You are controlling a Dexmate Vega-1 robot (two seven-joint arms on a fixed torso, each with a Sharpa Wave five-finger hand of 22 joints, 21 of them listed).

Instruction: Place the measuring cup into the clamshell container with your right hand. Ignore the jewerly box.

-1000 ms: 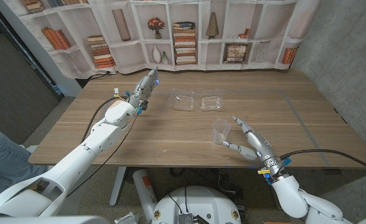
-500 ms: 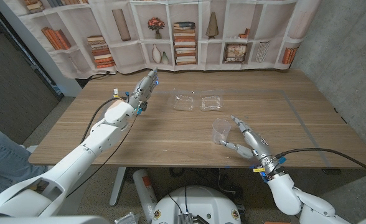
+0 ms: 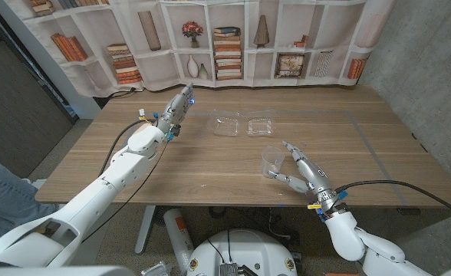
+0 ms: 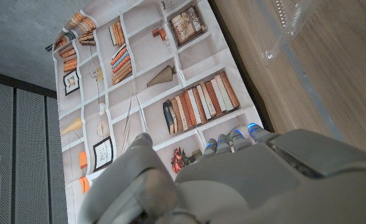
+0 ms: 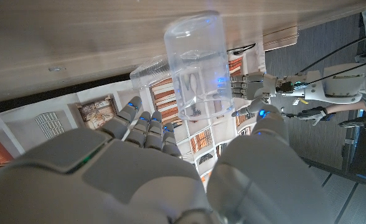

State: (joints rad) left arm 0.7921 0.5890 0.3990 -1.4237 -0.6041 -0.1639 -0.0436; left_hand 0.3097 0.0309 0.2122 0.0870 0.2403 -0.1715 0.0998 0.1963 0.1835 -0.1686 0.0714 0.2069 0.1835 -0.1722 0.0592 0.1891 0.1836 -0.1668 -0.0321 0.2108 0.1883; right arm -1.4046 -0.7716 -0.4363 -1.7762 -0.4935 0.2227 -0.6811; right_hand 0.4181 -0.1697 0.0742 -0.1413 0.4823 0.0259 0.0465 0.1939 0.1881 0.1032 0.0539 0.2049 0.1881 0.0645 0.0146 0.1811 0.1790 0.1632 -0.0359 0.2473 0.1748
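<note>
We see the right robot hand (image 3: 301,170) open, fingers spread beside the upright measuring cup (image 3: 271,160); the clamshell container (image 3: 245,124) lies open further back.

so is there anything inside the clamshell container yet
Nothing visible: both clear halves of the clamshell container lie open and look empty. The measuring cup stands apart, upright on the table, beside the right hand.

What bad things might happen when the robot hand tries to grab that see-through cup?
The measuring cup is light and clear, and stands upright. The right robot hand is open beside it, fingers around it but not gripping yet, so a bump might tip it or push it away. The clamshell container lies open farther back on the table; it looks thin, so setting the cup down roughly might shove it.
</note>
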